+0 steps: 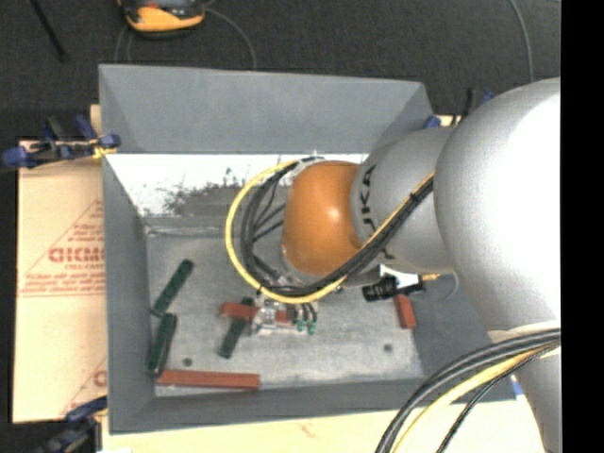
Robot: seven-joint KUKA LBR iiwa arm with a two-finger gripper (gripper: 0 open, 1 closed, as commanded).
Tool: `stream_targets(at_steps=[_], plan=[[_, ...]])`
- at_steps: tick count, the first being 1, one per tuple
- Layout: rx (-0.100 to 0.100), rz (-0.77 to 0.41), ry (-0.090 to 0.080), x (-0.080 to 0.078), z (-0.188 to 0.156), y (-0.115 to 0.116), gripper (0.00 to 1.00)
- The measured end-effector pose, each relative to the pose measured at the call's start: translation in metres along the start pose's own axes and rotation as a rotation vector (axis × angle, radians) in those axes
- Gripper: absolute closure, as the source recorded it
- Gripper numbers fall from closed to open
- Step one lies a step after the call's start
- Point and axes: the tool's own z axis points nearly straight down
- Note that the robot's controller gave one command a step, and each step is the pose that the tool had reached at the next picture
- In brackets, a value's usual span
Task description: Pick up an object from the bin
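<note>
Looking down on the bin (125,272), the gripper (278,317) sits low over the floor near the middle, tucked under the arm's orange cover (316,220). That cover hides enough that I honestly can't tell if it's open or closed. The closest thing is a short red block (236,310) just off its view-left side. The block's long axis runs roughly left-right, and its near end is right up against the gripper tip, maybe touching, hard to say. A dark green stick (230,341) lies diagonally just below the block, with its upper end near it. My guess is the red block is the target. If so, the move turns on sliding a bit toward view-left and closing across the block's short side, without catching the green stick.
</note>
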Motion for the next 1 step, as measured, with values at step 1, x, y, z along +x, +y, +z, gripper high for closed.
stream_targets(at_steps=[1], plan=[[0.001, -0.037, -0.012, -0.0028, -0.1373, -0.0073, 1.00]])
